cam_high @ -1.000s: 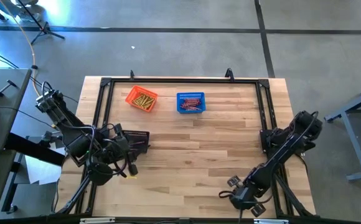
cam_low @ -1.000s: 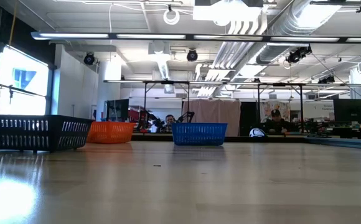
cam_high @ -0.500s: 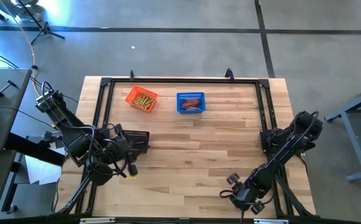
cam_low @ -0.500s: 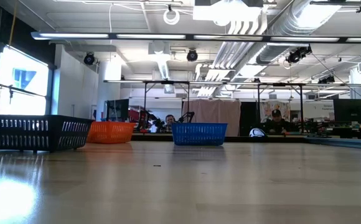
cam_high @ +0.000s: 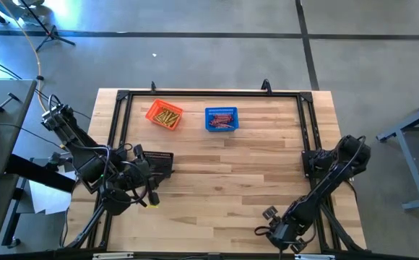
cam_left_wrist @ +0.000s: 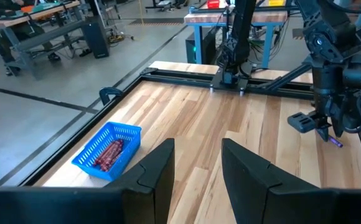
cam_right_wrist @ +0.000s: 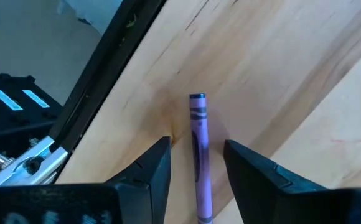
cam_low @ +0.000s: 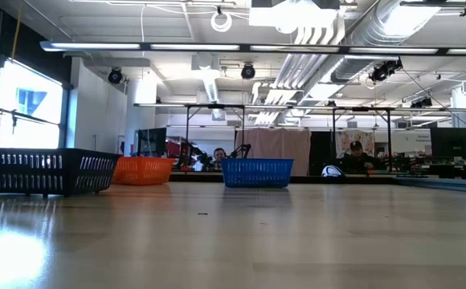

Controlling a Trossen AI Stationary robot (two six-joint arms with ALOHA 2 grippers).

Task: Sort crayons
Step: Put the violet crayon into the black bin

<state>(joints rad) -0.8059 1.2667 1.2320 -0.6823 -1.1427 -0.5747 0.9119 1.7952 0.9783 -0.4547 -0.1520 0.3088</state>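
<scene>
A purple crayon point(cam_right_wrist: 199, 149) lies on the wood near the table's front right corner, also seen in the left wrist view as a crayon point(cam_left_wrist: 334, 142). My right gripper point(cam_right_wrist: 196, 142) points steeply down over it, open, one finger on each side with a gap to both. An orange basket point(cam_high: 165, 115) holds yellow crayons and a blue basket point(cam_high: 221, 120) holds red ones. They stand on the far part of the table. My left gripper point(cam_left_wrist: 198, 143) hangs open at the left, above a black basket point(cam_high: 163, 160), with nothing between its fingers.
A black metal frame point(cam_high: 308, 123) runs along the table's far, left and right sides, and its rail point(cam_right_wrist: 115, 56) passes close beside the purple crayon. Bare wood point(cam_high: 231, 180) lies between the baskets and the front edge. People sit at benches point(cam_low: 355, 152) beyond the table.
My right gripper has sunk toward the table at the front right corner, its forearm lowering with it. The baskets have stayed where they were.
</scene>
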